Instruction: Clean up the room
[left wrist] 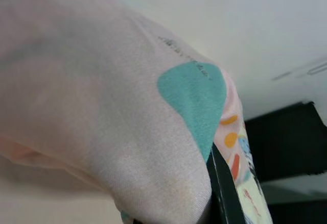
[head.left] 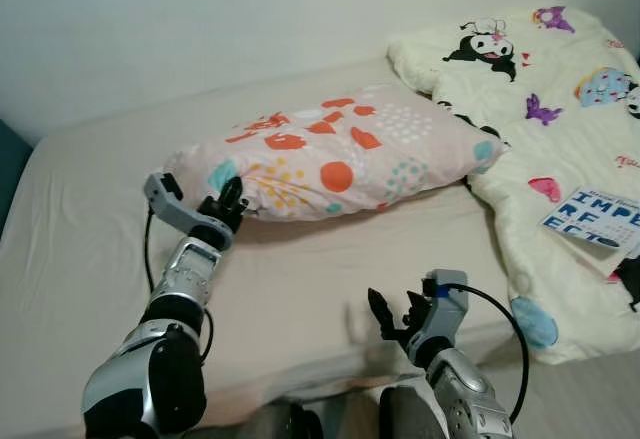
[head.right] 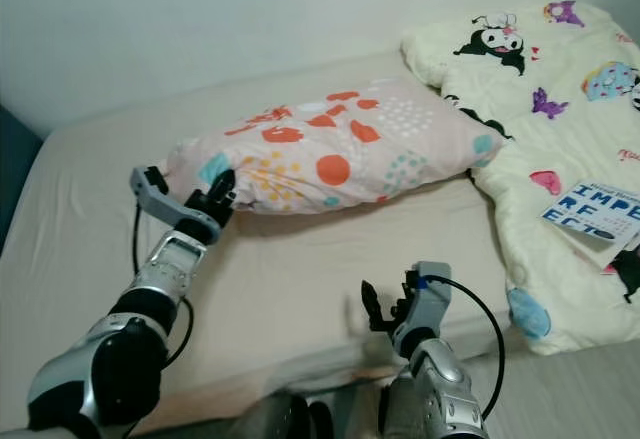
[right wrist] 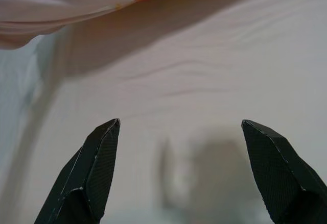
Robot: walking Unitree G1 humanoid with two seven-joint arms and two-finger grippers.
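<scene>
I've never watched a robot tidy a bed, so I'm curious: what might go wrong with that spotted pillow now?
The left gripper pinches only one corner of the pink pillow with orange and teal spots, so the soft fabric could slip free. Dragged toward the right, the pillow might snag the cream cartoon-print quilt beside it and disturb the blue-lettered book lying there. The right gripper hangs open above the beige sheet, offering no support.

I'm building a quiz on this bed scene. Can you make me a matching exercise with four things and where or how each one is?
1. pillow
2. book
3. left gripper
4. right gripper

a. open above the bare sheet
b. lying on the cartoon quilt
c. at the pillow's corner
d. in the middle of the bed

Pairs: 1-d, 2-b, 3-c, 4-a
</scene>
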